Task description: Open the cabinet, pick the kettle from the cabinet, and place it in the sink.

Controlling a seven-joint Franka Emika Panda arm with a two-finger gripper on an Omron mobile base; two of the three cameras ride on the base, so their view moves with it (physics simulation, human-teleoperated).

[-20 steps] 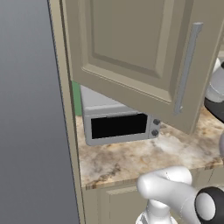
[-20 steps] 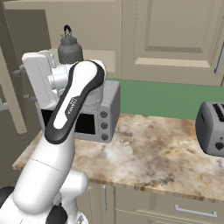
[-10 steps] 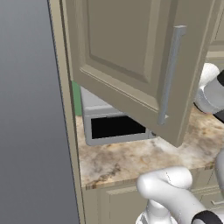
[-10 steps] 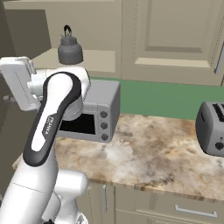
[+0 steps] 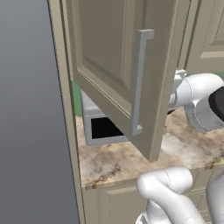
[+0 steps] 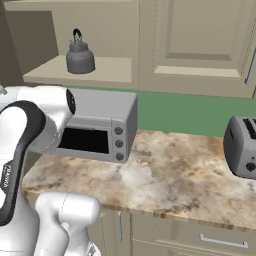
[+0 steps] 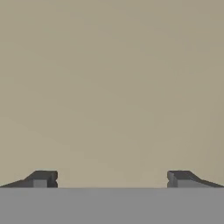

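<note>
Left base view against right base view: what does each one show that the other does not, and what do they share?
Left base view alone: the cabinet's door swung out, with its long grey bar handle. Right base view alone: the kettle upright on the open cabinet shelf, and a toaster at the right edge. Both: the toaster oven on the speckled countertop, the green wall and the white arm.

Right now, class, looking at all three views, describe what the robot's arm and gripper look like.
The arm is glossy white with rounded, tube-like links and dark grey to black joint bands; small dark lettering runs along one link. The gripper has two small dark grey fingertips with blocky, stepped ends.
</note>
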